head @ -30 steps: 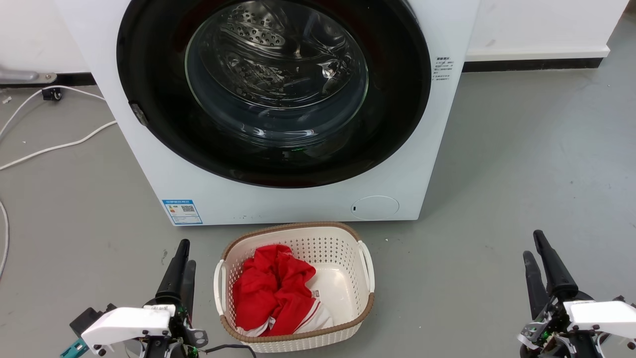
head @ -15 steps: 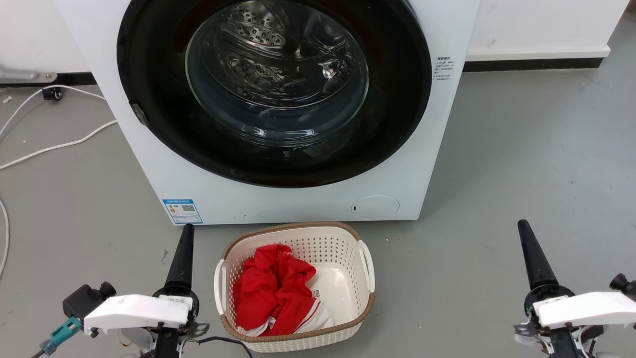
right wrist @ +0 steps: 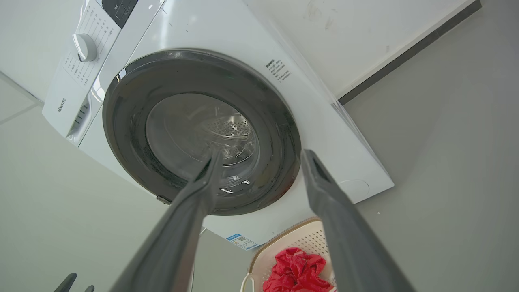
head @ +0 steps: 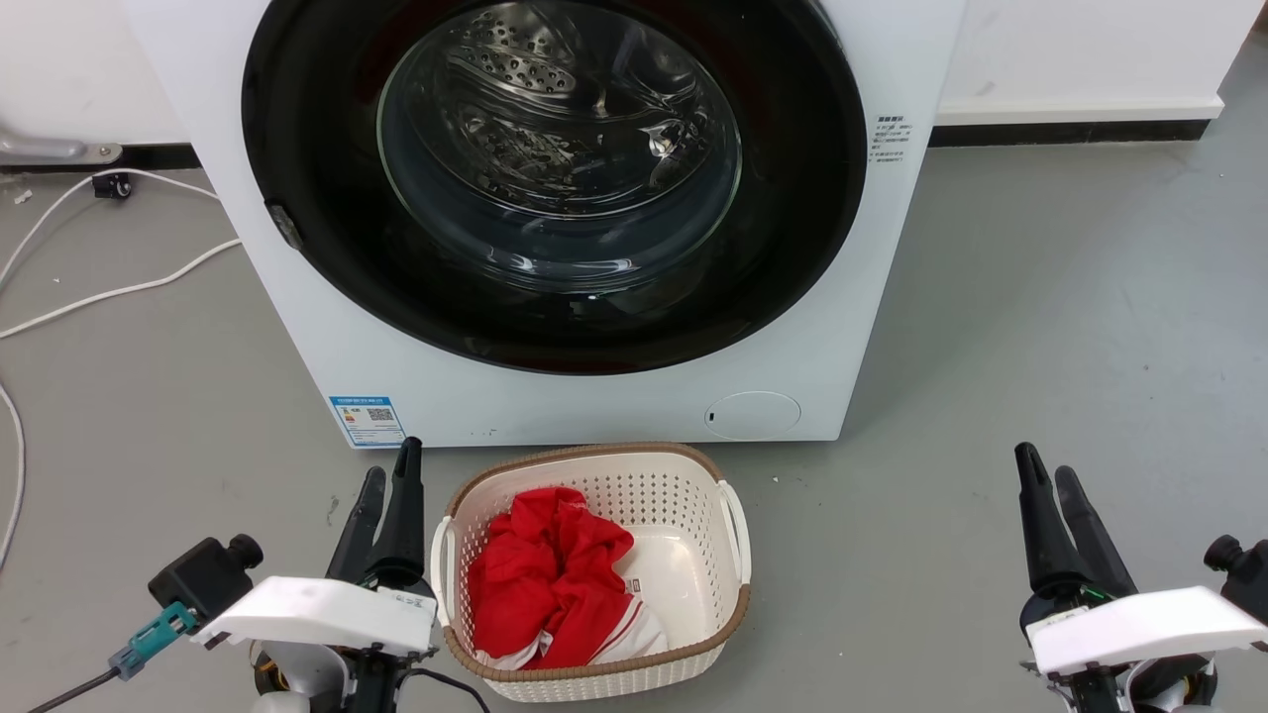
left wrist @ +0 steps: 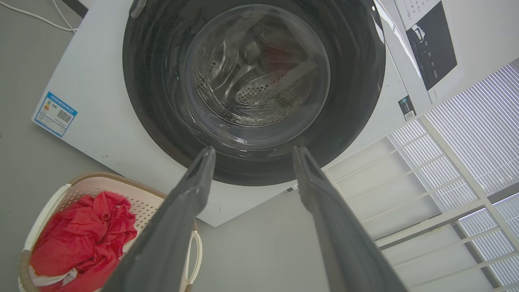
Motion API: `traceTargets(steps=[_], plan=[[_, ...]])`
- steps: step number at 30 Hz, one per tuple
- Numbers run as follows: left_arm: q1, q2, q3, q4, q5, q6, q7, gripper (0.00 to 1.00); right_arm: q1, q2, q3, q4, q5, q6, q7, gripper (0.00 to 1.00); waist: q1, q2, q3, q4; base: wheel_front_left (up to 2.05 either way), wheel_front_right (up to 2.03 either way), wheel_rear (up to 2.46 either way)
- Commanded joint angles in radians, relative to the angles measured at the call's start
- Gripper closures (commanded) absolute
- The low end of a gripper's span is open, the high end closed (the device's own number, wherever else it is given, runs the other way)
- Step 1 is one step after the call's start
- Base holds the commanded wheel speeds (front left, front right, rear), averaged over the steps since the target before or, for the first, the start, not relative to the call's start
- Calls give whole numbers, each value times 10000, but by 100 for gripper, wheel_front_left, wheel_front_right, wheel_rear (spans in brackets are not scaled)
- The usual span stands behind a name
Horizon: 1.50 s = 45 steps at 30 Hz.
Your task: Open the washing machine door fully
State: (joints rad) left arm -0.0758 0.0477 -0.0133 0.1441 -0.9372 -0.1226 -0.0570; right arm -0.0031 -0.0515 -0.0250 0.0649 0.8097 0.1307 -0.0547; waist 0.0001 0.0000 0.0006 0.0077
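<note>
Up top, washing machine door (head: 804, 230) partly out of frame.

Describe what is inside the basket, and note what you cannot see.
The basket holds a crumpled red garment with white trim, heaped on its left side. Its cream floor shows to the right. Whatever lies under the garment is covered.

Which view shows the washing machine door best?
The right wrist view: the whole washing machine door fits in frame, shut, with the right gripper crossing its lower part. The head view and left wrist view both cut off its top.
</note>
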Motion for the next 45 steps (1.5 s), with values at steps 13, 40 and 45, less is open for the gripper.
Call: traceTargets(steps=[13, 40, 45], plan=[[-166, 27, -328, -359, 2304, 291, -481, 0, 168, 1, 142, -486, -2120, 0, -490, 0, -1, 0, -31, 47, 0, 0, 0], [8, 60, -769, -354, 5590, 587, -1204, 0, 441, 9, 189, -359, -5362, -1, -1229, 0, -1, 0, -29, 96, 0, 0, 0], [9, 68, -869, -376, 6096, 644, -1326, 0, 475, 10, 177, -352, -5872, -1, -1343, 0, -1, 0, -21, 119, 0, 0, 0]])
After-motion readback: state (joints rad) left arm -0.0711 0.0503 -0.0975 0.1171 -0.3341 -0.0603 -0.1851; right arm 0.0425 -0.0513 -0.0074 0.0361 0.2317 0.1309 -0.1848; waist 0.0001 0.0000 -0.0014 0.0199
